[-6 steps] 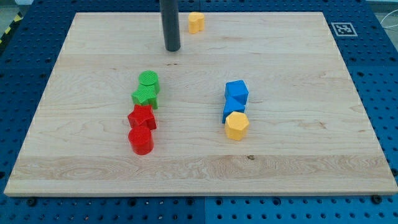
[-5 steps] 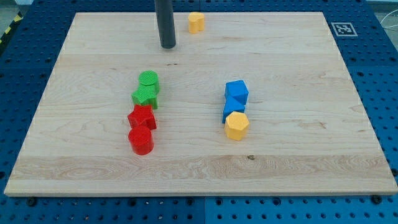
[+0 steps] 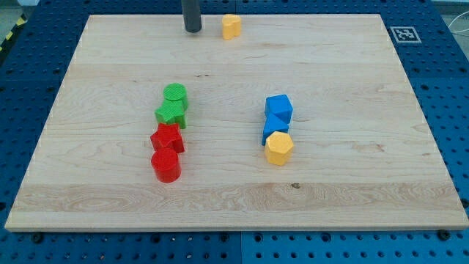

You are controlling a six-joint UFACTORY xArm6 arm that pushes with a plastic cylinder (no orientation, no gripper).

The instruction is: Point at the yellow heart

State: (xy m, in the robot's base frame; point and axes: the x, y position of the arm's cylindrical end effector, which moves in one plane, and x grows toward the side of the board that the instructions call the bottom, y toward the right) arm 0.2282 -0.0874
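Note:
The yellow heart [image 3: 231, 26] lies near the board's top edge, a little left of centre. My tip [image 3: 193, 30] stands on the board just to the heart's left, with a small gap between them, not touching. A second yellow block, a hexagon [image 3: 278, 148], lies right of centre below the blue blocks.
A green cylinder [image 3: 176, 94] and a green star [image 3: 171, 113] sit left of centre, with a red star [image 3: 167, 138] and a red cylinder [image 3: 166, 166] below them. A blue cube [image 3: 279, 108] and another blue block [image 3: 272, 127] sit right of centre. A tag [image 3: 404, 34] marks the top right corner.
My tip has moved toward the view's top and slightly left, from mid-upper board to level with the yellow heart. No block has moved.

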